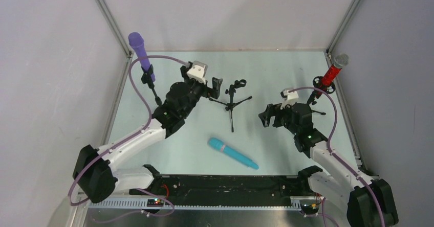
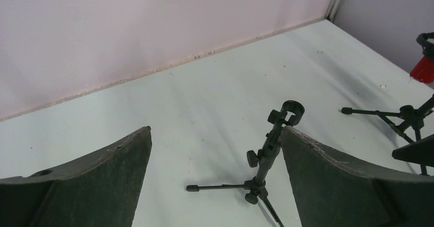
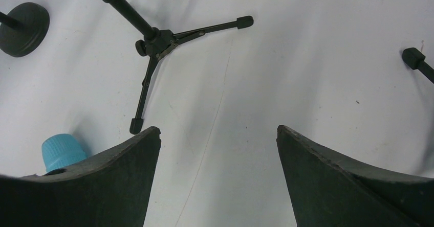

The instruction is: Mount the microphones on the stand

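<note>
Pale walls (image 1: 230,12) w/ alu posts (image 1: 110,20), mint tabletop (image 1: 286,68)

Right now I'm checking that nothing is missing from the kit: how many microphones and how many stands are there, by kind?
Microphones: 3 (purple microphone, red microphone, teal microphone)
Stands: 3 (left stand, middle stand, right stand)
Total: 6
</note>
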